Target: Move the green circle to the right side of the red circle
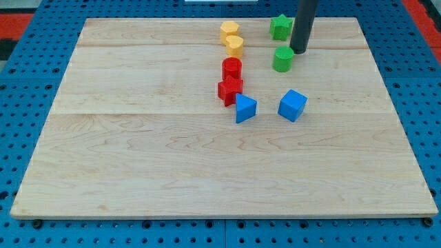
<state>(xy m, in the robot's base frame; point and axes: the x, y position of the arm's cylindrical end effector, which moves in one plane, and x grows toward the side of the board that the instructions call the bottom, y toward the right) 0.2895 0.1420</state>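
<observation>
The green circle point(282, 59) stands on the wooden board at the upper middle right. The red circle point(231, 68) is to its left, a gap apart. My tip point(298, 51) is down on the board just right of and slightly above the green circle, very close to its upper right edge. The dark rod rises from there out of the view's top.
A green star point(280, 27) sits above the green circle, left of the rod. Two yellow blocks point(229, 30) point(235, 46) stand above the red circle. A red star point(230, 89) lies below it, touching a blue triangle point(244, 108). A blue cube point(292, 105) is lower right.
</observation>
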